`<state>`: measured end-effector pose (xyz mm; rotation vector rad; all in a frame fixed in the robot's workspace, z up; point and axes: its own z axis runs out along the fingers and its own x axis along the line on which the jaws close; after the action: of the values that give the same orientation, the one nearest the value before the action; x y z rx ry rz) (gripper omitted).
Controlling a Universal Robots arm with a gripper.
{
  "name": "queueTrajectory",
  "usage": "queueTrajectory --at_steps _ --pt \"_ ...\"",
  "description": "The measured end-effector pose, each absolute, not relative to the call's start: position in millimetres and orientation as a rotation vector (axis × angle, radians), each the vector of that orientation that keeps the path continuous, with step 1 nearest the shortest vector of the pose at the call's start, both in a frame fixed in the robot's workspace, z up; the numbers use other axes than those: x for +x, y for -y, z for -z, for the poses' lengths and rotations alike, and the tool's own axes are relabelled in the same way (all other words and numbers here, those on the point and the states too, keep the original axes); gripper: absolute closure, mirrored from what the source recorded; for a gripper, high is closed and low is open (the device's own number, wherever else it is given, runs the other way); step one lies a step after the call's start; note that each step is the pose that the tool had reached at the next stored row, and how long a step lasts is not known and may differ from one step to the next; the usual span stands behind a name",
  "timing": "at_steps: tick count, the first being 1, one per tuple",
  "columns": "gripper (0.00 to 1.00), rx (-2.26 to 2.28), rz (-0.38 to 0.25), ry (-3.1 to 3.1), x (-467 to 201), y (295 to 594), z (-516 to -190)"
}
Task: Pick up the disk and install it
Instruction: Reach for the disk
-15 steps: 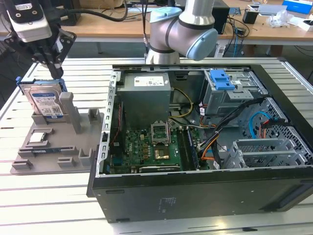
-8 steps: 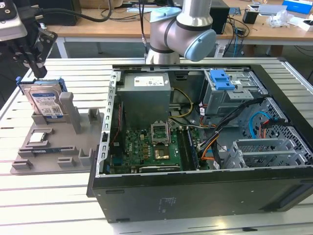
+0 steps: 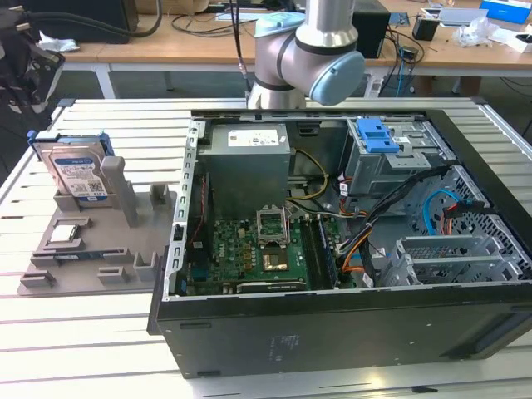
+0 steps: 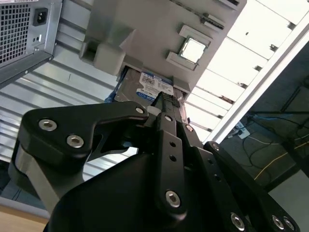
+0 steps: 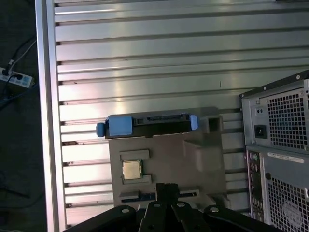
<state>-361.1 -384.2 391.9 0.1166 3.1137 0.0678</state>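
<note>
The gripper, its fingers pressed together and holding nothing, is hovering apart from the disk, which is standing on edge in the grey holder.

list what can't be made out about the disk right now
- disk lower part: exterior view, sunk in the grey holder.
- disk label: second wrist view, partly behind the gripper.
- disk label: first wrist view, seen edge-on.
- computer case: cut off at the exterior view's right edge.

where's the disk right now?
Exterior view's left: the disk stands upright in the grey holder tray on the slatted table, beside the open computer case.
</note>
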Motion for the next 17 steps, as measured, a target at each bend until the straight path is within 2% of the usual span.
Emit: queueTrajectory --at_steps 17 --pt "0.89 0.116 -0.068 -3.114 -407 375 -391"
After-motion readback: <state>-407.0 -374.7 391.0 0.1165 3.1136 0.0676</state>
